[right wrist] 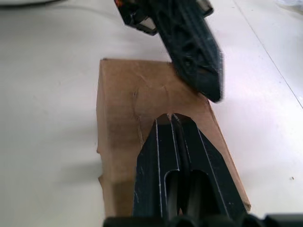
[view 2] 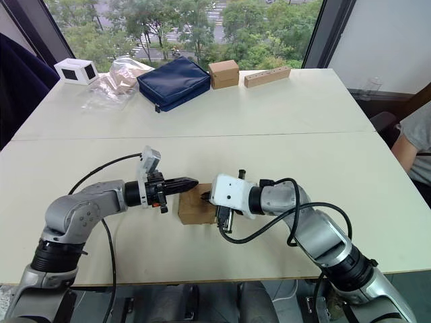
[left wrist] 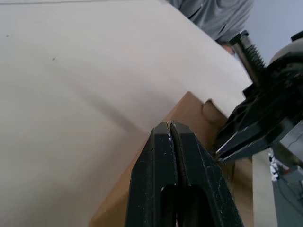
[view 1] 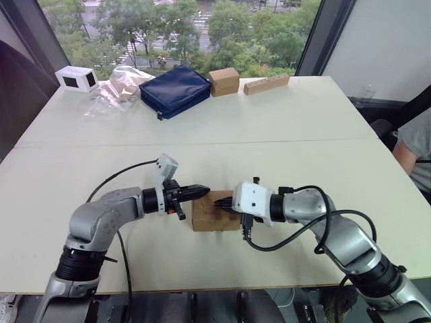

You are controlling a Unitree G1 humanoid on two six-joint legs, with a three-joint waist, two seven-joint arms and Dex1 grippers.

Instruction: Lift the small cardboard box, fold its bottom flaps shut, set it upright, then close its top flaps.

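The small cardboard box [view 1: 210, 221] stands on the white table [view 1: 283, 155] near its front edge, between my two arms. Its top flaps [right wrist: 127, 97] lie folded flat, with a slanted seam across them. My left gripper [view 1: 205, 191] is shut and empty, its tip over the box's top left edge. From the other side my right gripper [view 1: 217, 200] reaches in, also shut and empty, and its fingers [right wrist: 163, 156] lie along the top face. The two tips almost meet above the box. The bottom flaps are hidden under the box.
Along the far edge sit a white box [view 1: 76, 79], a clear plastic bag [view 1: 118, 87], a navy pouch [view 1: 175, 91], a squarer tan box [view 1: 224, 81] and a long wooden block [view 1: 267, 83]. A person [view 1: 414, 148] sits past the right edge.
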